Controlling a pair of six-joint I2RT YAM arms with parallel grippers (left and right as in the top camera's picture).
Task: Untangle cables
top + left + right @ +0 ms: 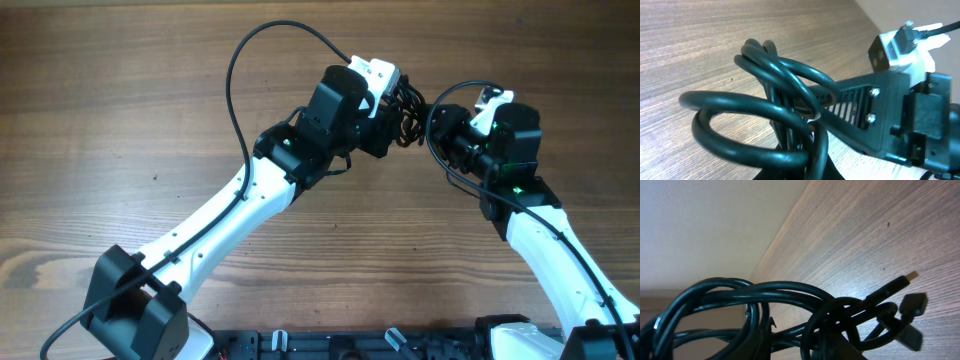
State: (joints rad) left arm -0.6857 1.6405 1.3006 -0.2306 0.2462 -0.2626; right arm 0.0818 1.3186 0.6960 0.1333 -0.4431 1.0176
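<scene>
The cables (408,108) are a small black knot raised between my two grippers at the upper middle of the table. My left gripper (392,112) closes on the knot from the left. In the left wrist view thick loops (770,100) fill the frame and run down into its jaws (800,172). My right gripper (437,125) is closing on the knot from the right, and its black finger (875,110) reaches into the loops. The right wrist view shows loops (790,292), a metal-tipped plug (909,276) hanging free, and the jaws (835,350) mostly hidden by cords.
The left arm's own thicker black cable (240,70) arcs high over the wooden table (120,120). The arm bases and a black rail (350,345) sit at the front edge. A pale wall (700,220) lies beyond the table's far edge.
</scene>
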